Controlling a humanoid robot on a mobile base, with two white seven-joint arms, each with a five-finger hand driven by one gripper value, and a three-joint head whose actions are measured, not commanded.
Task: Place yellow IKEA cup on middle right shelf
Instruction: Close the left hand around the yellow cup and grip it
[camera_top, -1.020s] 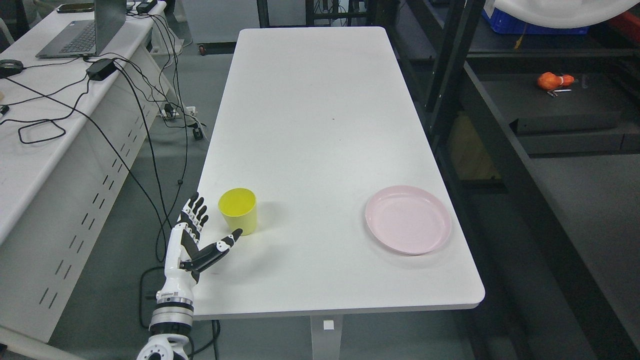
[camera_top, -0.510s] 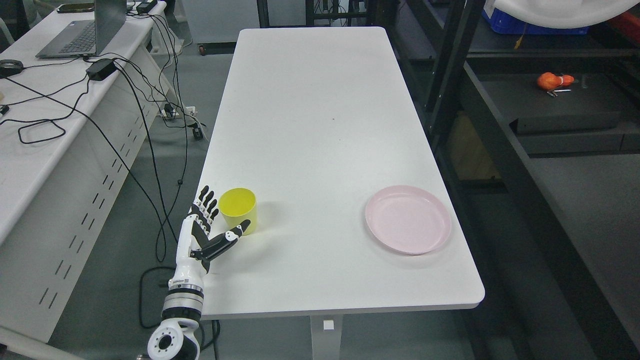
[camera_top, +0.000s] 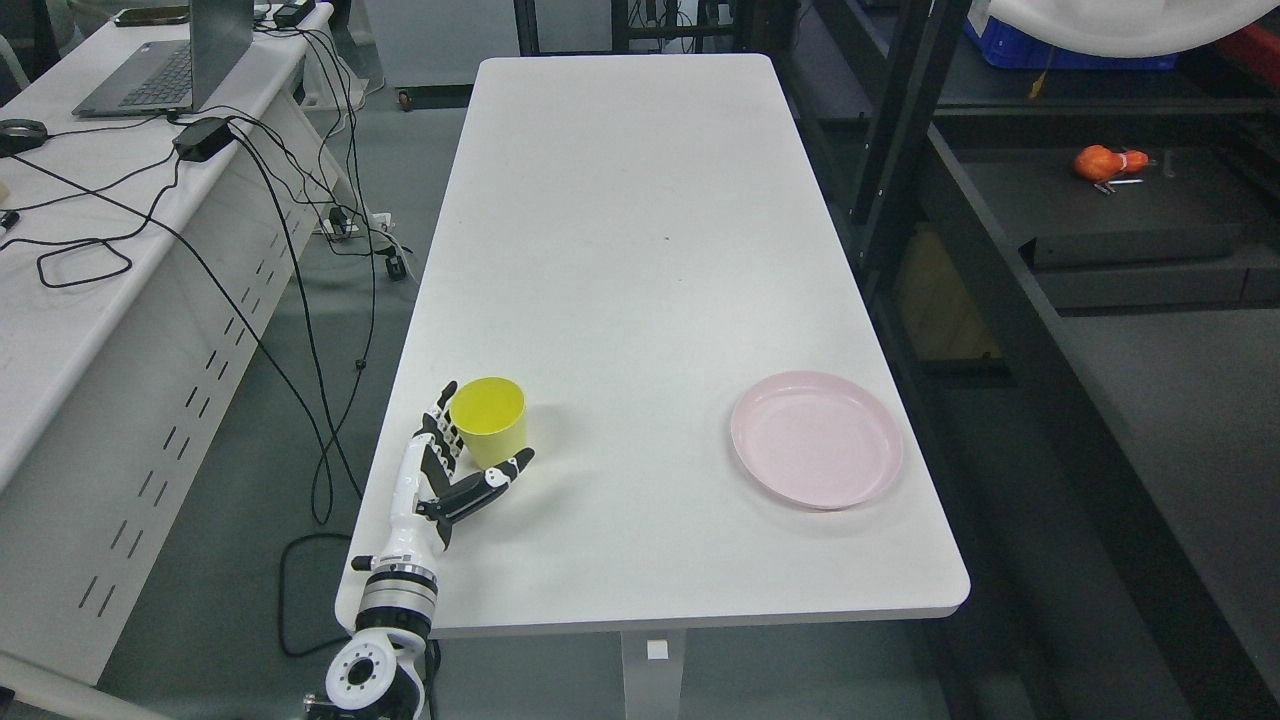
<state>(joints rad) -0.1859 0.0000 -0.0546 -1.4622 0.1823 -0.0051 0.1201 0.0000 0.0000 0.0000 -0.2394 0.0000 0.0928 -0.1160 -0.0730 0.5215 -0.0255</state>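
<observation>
The yellow cup (camera_top: 490, 425) stands upright on the white table (camera_top: 620, 250), near its front left corner. My left hand (camera_top: 474, 446) reaches in from the lower left and is open around the cup. Its fingers (camera_top: 438, 432) lie against the cup's left side and the thumb (camera_top: 500, 474) stretches across just in front of the base. The fingers are straight, not curled round the cup. The black shelf rack (camera_top: 900, 130) stands along the table's right side. My right arm does not show.
A pink plate (camera_top: 816, 438) lies at the table's front right. An orange toy (camera_top: 1108, 161) sits on a dark shelf board at the right. A white desk (camera_top: 90, 300) with a laptop (camera_top: 165, 65) and trailing cables stands to the left.
My left hand has moved forward and to the right, from beside the table edge to around the cup. The cup has shifted slightly to the right.
</observation>
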